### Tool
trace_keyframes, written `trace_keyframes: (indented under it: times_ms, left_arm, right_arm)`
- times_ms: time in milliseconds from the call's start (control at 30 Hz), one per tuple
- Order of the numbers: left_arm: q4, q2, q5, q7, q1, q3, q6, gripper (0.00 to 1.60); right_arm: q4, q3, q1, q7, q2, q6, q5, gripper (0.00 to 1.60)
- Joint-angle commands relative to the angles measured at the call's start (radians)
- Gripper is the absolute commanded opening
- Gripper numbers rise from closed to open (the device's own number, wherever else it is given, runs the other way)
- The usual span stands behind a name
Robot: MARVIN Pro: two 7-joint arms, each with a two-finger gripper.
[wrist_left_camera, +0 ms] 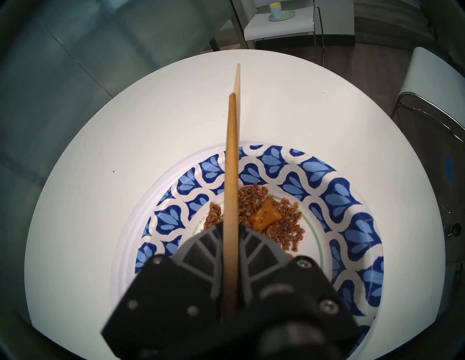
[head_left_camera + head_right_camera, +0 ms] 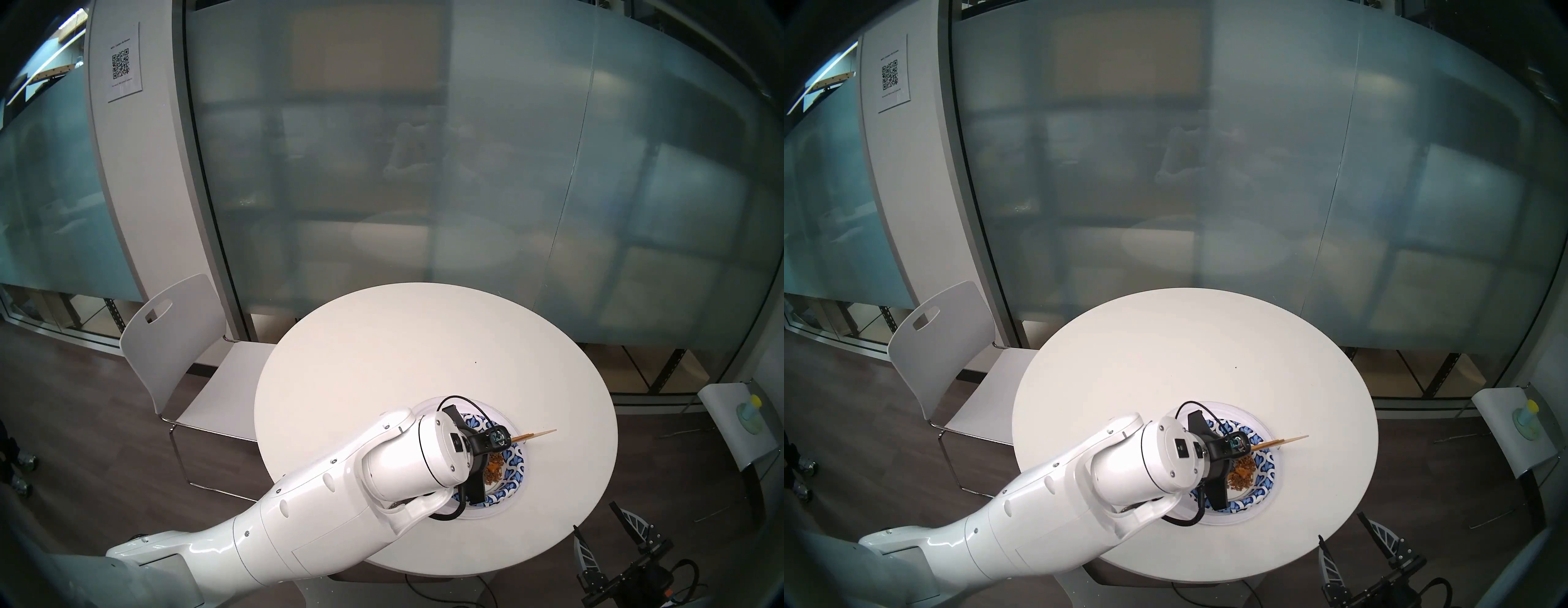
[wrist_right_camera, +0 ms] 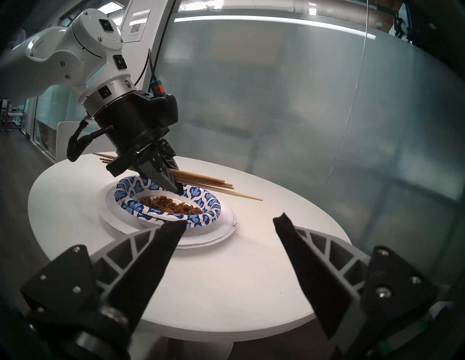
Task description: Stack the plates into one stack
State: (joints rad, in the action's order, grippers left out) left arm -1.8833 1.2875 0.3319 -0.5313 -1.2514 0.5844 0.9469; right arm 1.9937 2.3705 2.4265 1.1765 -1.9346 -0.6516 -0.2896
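A: Round white worktop [image 2: 424,339], plates [image 3: 201,201] stacked near my edge. Left end effector [image 3: 173,184] clamped on chopsticks [image 3: 214,182]; right end effector [image 3: 230,221] apart.

B: I'd keep them level and clear the crumbs [image 1: 276,218].

Glossy white left arm [image 2: 297,522], black cabled wrist, black claw [image 3: 176,187] with grey ribbed fingers [image 1: 201,254]

Above the blue-patterned bowl [image 3: 201,216] we see our left gripper [image 3: 177,187] and its chopsticks [image 3: 214,184]; the white round table [image 2: 424,339] beyond the bowl lies open.
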Motion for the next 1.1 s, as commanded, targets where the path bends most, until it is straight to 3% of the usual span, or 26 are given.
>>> trace_keyframes:
  times_ms: [0, 1067]
  left_arm:
    - [-0.016, 0.012, -0.001, -0.001, 0.005, -0.001, 0.005, 0.48]
    - [0.016, 0.037, 0.014, -0.047, 0.059, -0.011, 0.007, 0.64]
  right_arm:
    - [0.014, -0.003, 0.004, 0.004, -0.002, -0.004, -0.018, 1.40]
    - [0.006, -0.004, 0.007, -0.003, 0.002, -0.004, -0.024, 1.47]
